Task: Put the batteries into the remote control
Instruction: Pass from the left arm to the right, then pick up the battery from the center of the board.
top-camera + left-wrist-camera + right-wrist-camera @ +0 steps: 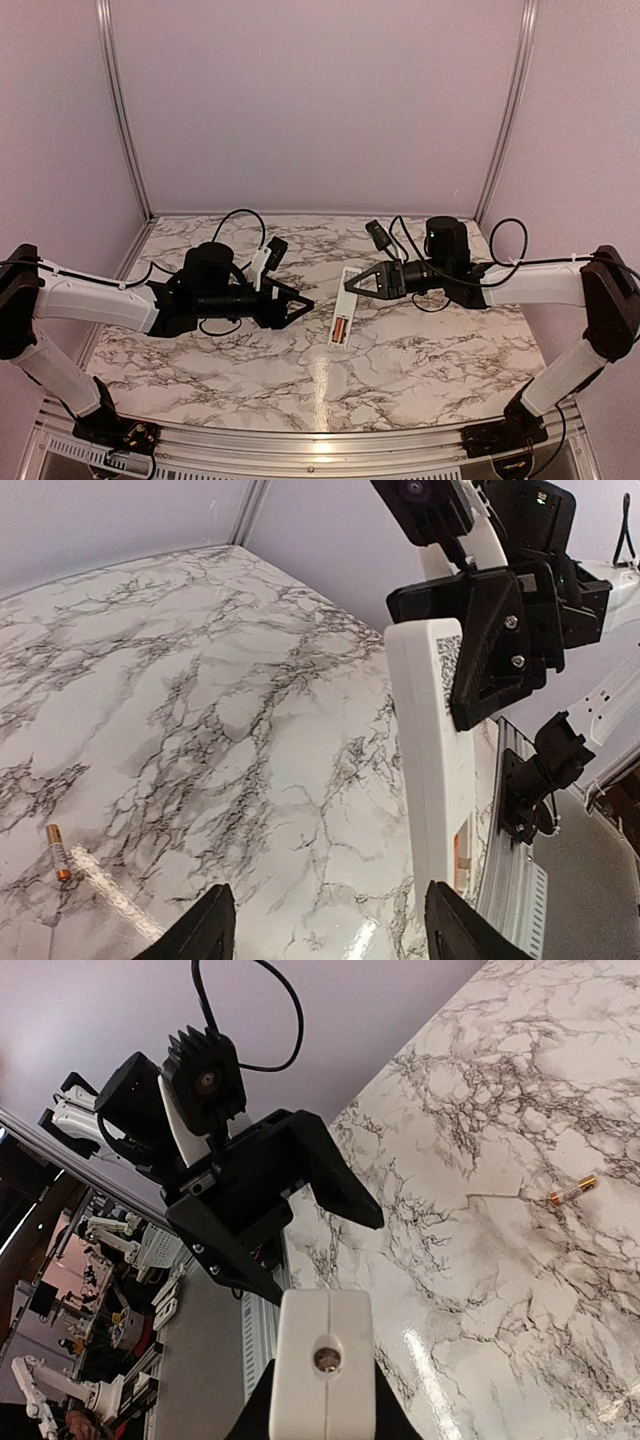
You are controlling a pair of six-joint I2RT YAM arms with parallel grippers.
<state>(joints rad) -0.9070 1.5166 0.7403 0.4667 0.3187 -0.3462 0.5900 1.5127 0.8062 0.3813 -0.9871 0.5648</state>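
While right pincer (349, 285) clamps slim white remote control (343, 312), left pincer (306, 304) gapes; orange battery (340, 328) inside.

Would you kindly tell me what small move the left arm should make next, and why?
I would likely move the open left gripper toward the loose battery on the table, since the right gripper is shut on the remote control, whose slot appears to show only one seated battery.

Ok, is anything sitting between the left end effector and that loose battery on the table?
Nothing visible does. In the left wrist view the battery lies alone on the bare table, off to one side of the open left end effector. The remote, gripped by the right end effector, is on the other side.
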